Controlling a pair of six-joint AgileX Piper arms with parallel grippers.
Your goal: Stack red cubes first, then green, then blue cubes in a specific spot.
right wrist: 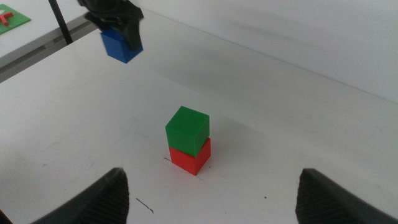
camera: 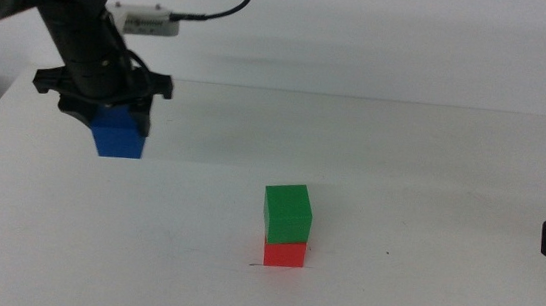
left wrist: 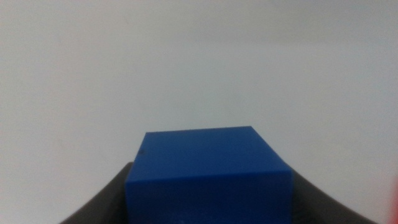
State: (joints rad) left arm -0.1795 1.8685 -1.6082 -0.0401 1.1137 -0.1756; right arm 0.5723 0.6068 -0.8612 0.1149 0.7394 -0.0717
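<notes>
Looking across the white table (camera: 432, 168), we see the left claw (camera: 115, 123) at the far left, closed on the blue cube (camera: 119, 135) and holding it off the surface. Our right claw (right wrist: 211, 199) waits spread wide, empty. The green cube (camera: 287, 213) sits atop the red cube (camera: 285, 253) beside a faint drawn line (right wrist: 166, 159).

Left arm enters from the far left, reaching steeply downward with the wrist pointing at the table. Left gripper (camera: 115, 123) is raised off the surface, jaws clamped on opposite sides of the blue cube (camera: 118, 136), which projects below the fingertips. Right gripper (right wrist: 211, 199) waits at the right edge, high, jaws spread wide with nothing between them.
</notes>
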